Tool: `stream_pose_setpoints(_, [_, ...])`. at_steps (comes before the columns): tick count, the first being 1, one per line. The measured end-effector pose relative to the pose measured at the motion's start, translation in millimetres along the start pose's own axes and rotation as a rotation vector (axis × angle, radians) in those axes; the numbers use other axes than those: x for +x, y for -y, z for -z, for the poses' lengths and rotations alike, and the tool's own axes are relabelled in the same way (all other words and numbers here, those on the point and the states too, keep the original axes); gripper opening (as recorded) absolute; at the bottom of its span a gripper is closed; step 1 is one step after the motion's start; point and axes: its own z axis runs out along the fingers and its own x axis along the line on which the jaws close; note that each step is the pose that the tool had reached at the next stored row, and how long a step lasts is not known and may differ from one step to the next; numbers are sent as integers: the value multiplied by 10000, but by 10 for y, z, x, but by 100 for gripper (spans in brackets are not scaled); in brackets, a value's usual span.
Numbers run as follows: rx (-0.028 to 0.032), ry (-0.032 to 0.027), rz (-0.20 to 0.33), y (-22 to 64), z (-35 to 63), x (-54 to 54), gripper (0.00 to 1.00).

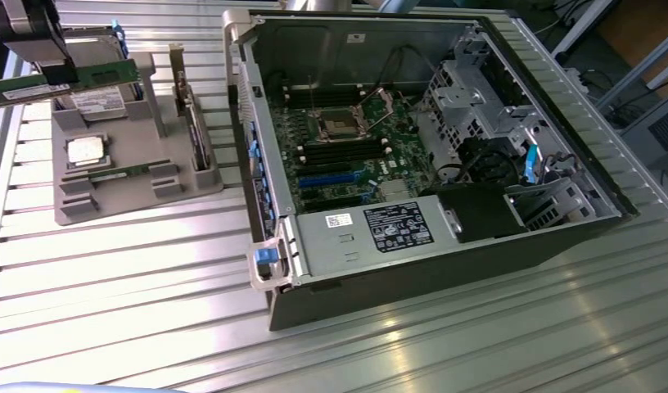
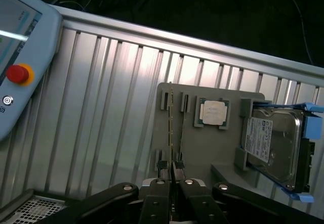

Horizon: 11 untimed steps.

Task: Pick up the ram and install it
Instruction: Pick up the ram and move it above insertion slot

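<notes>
Ram held in air over tray far corner, near table edge at exterior view's left. Claw nearly closed, clamped on its flat faces. Likely light, stiff, fragile: grip bare board, avoid contacts. Exterior view adds open computer case, second stick. Wrist view adds edge-on alignment, processor, hard drive.

exterior view looks down from afar; wrist view looks down closer; both share the tray.
</notes>
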Motion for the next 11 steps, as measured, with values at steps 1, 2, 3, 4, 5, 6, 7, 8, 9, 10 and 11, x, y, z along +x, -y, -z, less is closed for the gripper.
stream_pose_setpoints(1, [-1, 0, 0, 0, 10, 0, 14])
stream_pose_setpoints(2, [-1, 0, 0, -1, 20, -1, 14])
stream_pose_setpoints(3, [0, 0, 0, -1, 31, -1, 14])
stream_pose_setpoints(4, [0, 0, 0, -2, 39, -1, 14])
stream_pose_setpoints(5, [1, 1, 0, -2, 46, -2, 14])
stream_pose_setpoints(6, [0, 1, 0, -3, 63, -2, 14])
stream_pose_setpoints(7, [-3, 1, 2, 8, 66, 0, 14])
stream_pose_setpoints(8, [-6, 2, 1, 24, 66, 4, 14])
stream_pose_setpoints(9, [-19, 4, 0, 56, 68, 11, 14])
stream_pose_setpoints(10, [-29, 7, 0, 79, 69, 16, 14])
stream_pose_setpoints(11, [-38, 9, 0, 104, 70, 21, 14])
